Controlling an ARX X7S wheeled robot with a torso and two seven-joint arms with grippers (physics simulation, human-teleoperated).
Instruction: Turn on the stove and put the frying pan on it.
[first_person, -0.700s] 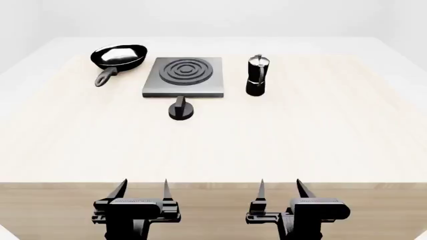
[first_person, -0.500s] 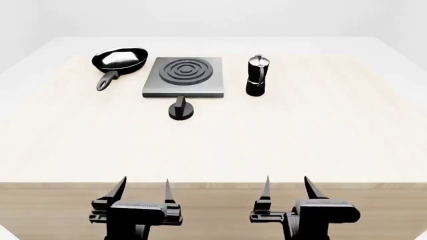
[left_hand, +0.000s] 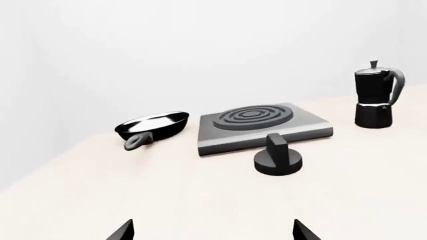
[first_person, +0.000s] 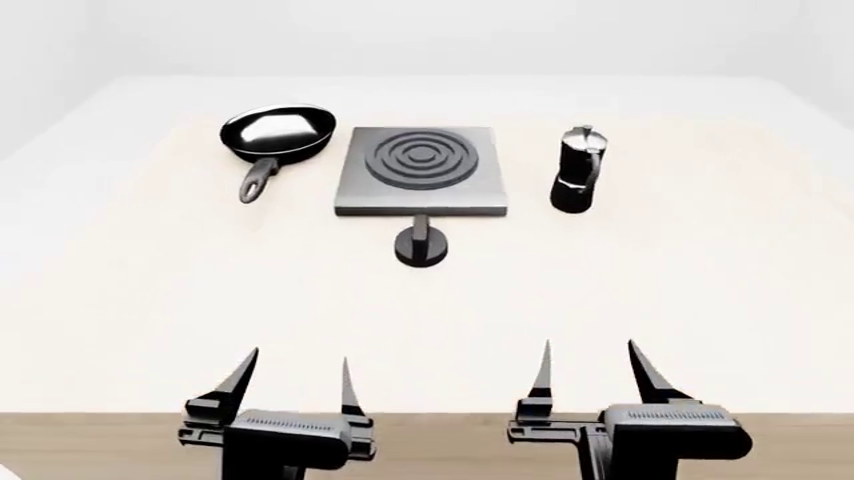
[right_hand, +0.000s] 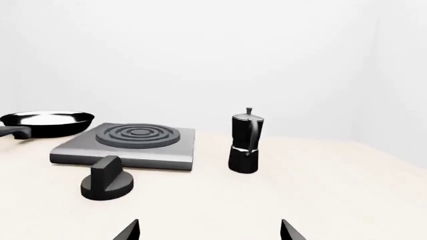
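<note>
The stove (first_person: 422, 170) is a dark grey slab with a ring burner at the far middle of the table; its black knob (first_person: 422, 246) sits just in front. The black frying pan (first_person: 278, 134) lies left of the slab, handle (first_person: 256, 181) pointing toward me. In the left wrist view the pan (left_hand: 153, 126), slab (left_hand: 260, 125) and knob (left_hand: 277, 157) all show; in the right wrist view so do the pan (right_hand: 47, 123), the slab (right_hand: 130, 145) and the knob (right_hand: 107, 181). My left gripper (first_person: 296, 377) and right gripper (first_person: 594, 369) hover open and empty over the table's near edge.
A black-and-silver moka pot (first_person: 577, 170) stands right of the stove, seen as the pot (left_hand: 375, 95) from the left wrist and as the pot (right_hand: 245, 141) from the right wrist. The white table (first_person: 667, 290) stretches wide between the grippers and the objects.
The head view has shifted so the objects sit further right and lower in frame. Both grippers have moved forward over the table's near edge, still open.
</note>
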